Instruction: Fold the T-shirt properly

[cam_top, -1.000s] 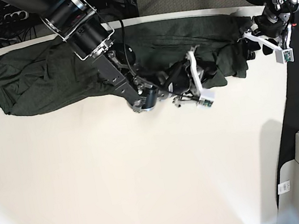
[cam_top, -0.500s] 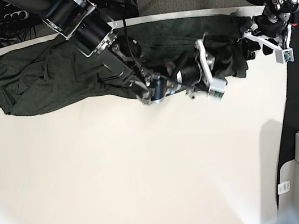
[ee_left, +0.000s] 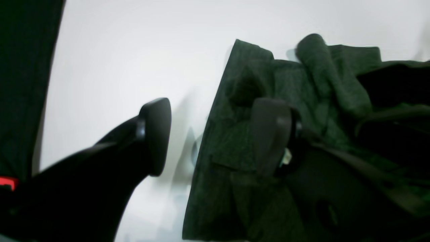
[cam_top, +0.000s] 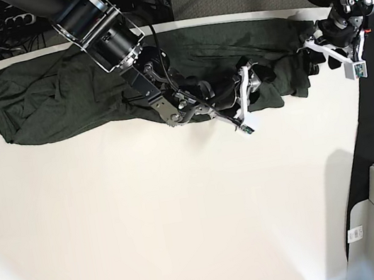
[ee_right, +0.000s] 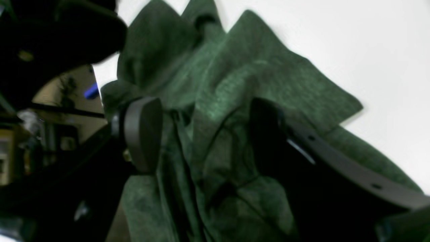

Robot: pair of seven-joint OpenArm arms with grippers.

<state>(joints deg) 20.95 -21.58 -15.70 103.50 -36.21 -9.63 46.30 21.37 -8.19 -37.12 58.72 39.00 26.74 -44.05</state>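
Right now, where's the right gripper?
In the base view the right gripper sits just right of centre near the table's far edge, jaws open over the bunched T-shirt.

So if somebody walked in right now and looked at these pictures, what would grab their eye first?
Probably the dark green T-shirt, stretched in a rumpled band along the far edge of the white table. Next, the right claw reaching low over the bunched cloth at mid-table, its jaws apart with fabric between them. The left claw is open at the shirt's end, by the table's edge.
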